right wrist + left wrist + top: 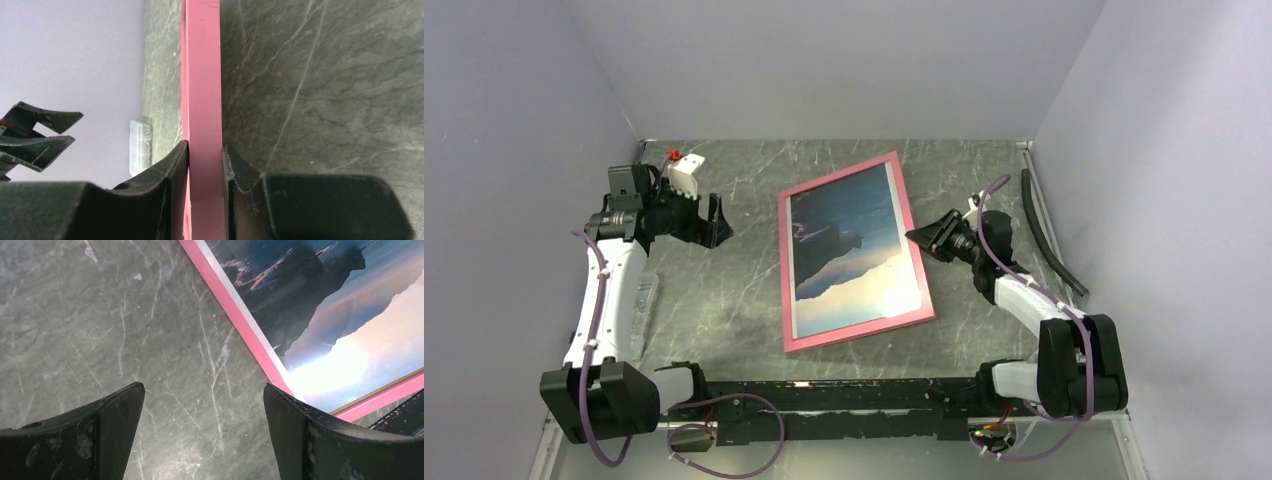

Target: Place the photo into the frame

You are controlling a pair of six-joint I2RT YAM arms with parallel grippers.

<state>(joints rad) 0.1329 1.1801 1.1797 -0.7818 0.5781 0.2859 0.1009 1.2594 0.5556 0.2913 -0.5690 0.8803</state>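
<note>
Now — left hand [202,390]: spread wide | right hand [205,147]: clamping frame [202,75] edge

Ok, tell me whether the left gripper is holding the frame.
No, the left gripper stands open over the table, beside the frame.

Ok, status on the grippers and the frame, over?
Left gripper jaws open, above table beside frame. Right gripper shut on frame's right edge. Photo shows inside, pink side up. Black strip lies apart, right.

Grey-green marbled tabletop [724,300] veined with pale streaks, enclosed on three sides (left, back, right) by plain lilac-grey walls [824,60], softly and evenly lit, corners slightly shadowed.
</note>
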